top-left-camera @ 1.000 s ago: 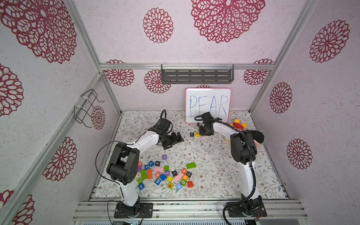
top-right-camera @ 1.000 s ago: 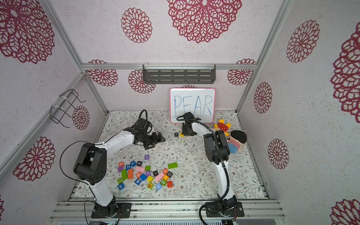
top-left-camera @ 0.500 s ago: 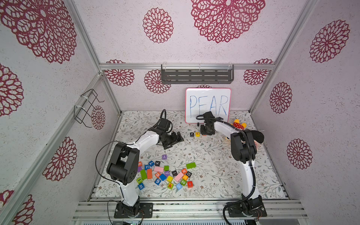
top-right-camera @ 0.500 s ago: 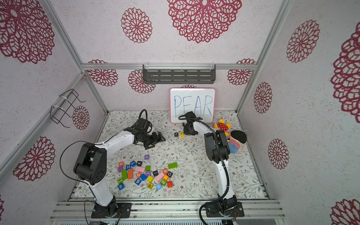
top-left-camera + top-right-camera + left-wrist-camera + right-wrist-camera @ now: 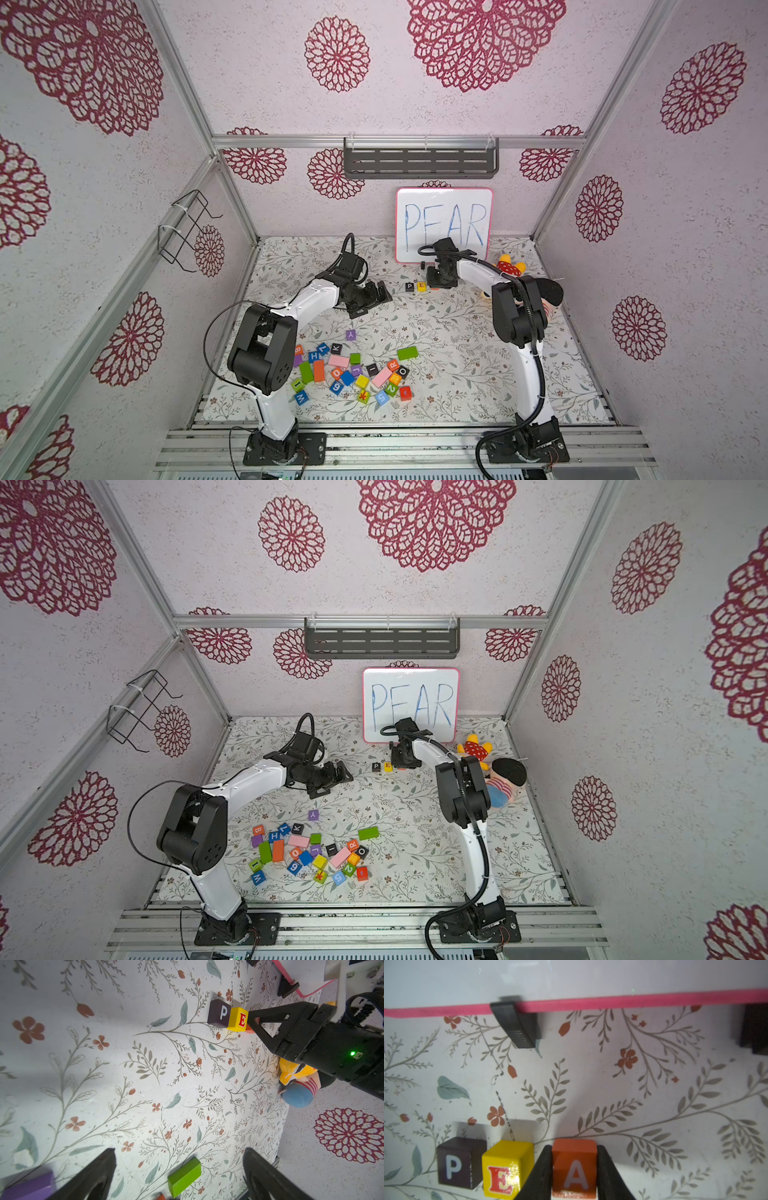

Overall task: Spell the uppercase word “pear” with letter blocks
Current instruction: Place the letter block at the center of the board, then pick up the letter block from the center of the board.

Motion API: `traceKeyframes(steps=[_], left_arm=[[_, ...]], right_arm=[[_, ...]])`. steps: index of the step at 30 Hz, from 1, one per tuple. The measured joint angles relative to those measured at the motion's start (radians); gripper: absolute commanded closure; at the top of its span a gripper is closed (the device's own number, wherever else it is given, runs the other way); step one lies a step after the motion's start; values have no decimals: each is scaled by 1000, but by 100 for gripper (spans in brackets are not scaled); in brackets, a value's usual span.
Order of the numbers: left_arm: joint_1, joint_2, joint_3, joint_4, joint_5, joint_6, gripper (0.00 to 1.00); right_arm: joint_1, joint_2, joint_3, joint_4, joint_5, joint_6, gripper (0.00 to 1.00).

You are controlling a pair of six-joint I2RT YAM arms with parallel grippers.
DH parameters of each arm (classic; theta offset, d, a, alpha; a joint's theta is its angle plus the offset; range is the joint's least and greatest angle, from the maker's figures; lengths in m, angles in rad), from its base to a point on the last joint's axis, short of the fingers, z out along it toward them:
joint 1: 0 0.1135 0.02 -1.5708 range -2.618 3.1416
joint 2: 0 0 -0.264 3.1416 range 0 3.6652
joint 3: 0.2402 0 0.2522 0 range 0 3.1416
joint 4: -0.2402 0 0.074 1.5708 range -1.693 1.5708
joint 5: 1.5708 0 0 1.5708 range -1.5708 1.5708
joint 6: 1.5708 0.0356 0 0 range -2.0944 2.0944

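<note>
Since a second ago my right arm has edged a little sideways along the foot of the whiteboard (image 5: 444, 224). My left arm and the pile (image 5: 345, 374) of loose blocks have stayed put.

In both top views my right gripper (image 5: 435, 286) points down at the mat (image 5: 436, 332). The P block (image 5: 409, 286) and E block (image 5: 421, 286) sit in a row just beside it, on the side toward my left gripper (image 5: 376, 300). Only an orange sliver of the A block (image 5: 434, 288) shows under that tool. The R block (image 5: 392, 365) lies well apart from both grippers, in the pile, next to a black O block (image 5: 402, 371). My left gripper hangs well above the mat, jaws spread wide, holding nothing.

In the left wrist view my left fingers (image 5: 93, 1176) stand far apart, with a green block (image 5: 185, 1176) on the mat between them. Well ahead of them, the right gripper's tip comes in close against the E block, which touches the P block. A doll (image 5: 297, 1084) lies beyond that tool.

In the right wrist view my right fingers (image 5: 544, 1167) are clamped on two opposite sides of the A block (image 5: 574, 1172), its letter facing the camera. The E block sits just outside one finger, turned slightly out of line, and the P block is beyond it. The whiteboard's pink edge is ahead of the fingertips. I cannot tell whether the A block rests on the mat
</note>
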Motion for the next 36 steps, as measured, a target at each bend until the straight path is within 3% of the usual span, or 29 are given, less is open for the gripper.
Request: traceKeyframes(steps=[6,28,36], left_arm=[[0,0,0,0,0,0,2],[0,-31,-7,3,0,0,2],[1,-37,-7,3,7,0,2]], right_arm=[[0,0,0,-1,0,8,60],[0,0,31,-21,2,51,54],[2,-38,14,-30,0,59,45]])
